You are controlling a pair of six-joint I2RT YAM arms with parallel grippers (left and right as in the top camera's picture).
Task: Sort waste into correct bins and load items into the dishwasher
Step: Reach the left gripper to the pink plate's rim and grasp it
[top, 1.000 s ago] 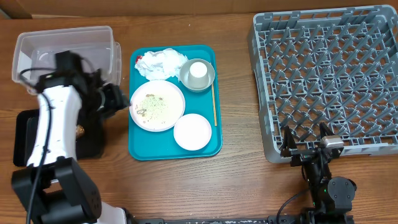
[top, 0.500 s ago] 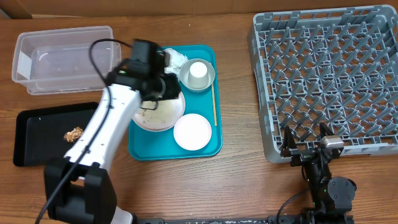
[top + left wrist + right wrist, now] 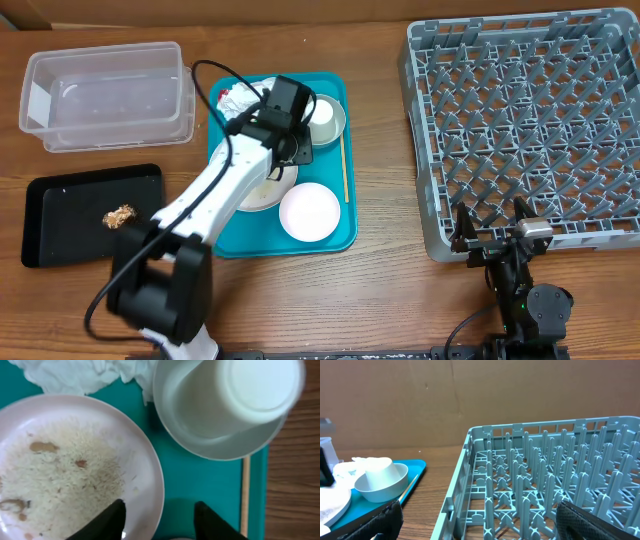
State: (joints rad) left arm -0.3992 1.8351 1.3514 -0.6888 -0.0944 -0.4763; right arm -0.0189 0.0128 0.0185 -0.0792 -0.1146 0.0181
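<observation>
no readable text, labels or numbers anywhere

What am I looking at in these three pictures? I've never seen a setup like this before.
Two robot arms work at a wooden table. One picture looks down from above; the other two come from cameras on each arm's wrist. The left arm reaches over a teal tray, its jaws open and empty over the rim of a large plate of rice. Beside that are napkins, a cup in a bowl and a small plate. The right arm sits by the grey dish rack, jaws open. A clear tub and black tray lie left.
</observation>
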